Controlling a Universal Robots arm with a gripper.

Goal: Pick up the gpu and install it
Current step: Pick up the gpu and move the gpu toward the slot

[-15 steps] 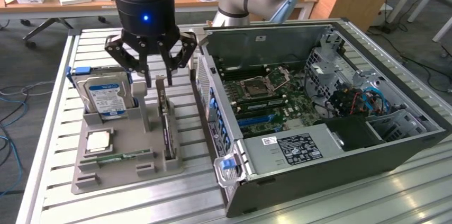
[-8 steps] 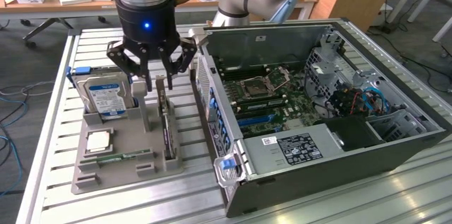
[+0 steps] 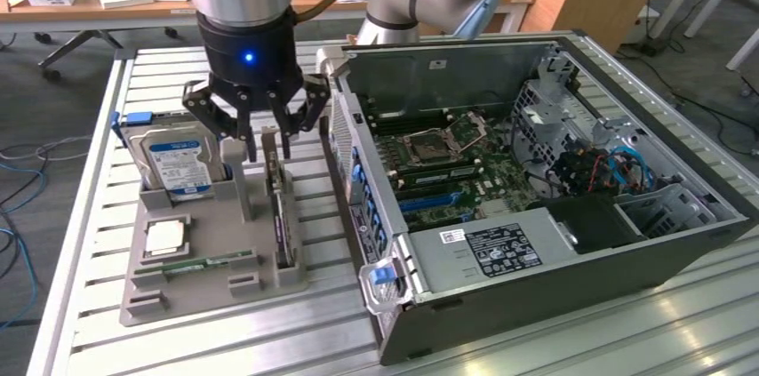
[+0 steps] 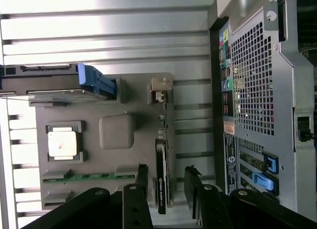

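The gpu (image 3: 283, 216) stands on edge in a slot of the grey holder (image 3: 213, 292), a thin dark card with a black cooler and a silver bracket at its far end. From above, in the wrist view, the gpu (image 4: 162, 164) is edge-on. My gripper (image 3: 270, 138) hangs straight over it, open, with one finger on each side of the card's upper edge. The wrist view shows the gripper (image 4: 166, 178) with gaps between both fingers (image 4: 141, 179) and the card. Nothing is held.
The holder (image 4: 133, 90) also carries a hard drive (image 3: 180, 158), a processor chip (image 3: 166, 238) and a memory stick (image 3: 195, 262). The open computer case (image 3: 664, 243) lies close at the exterior view's right, its motherboard (image 3: 457, 158) exposed. All rest on a slatted metal table (image 3: 95, 340).
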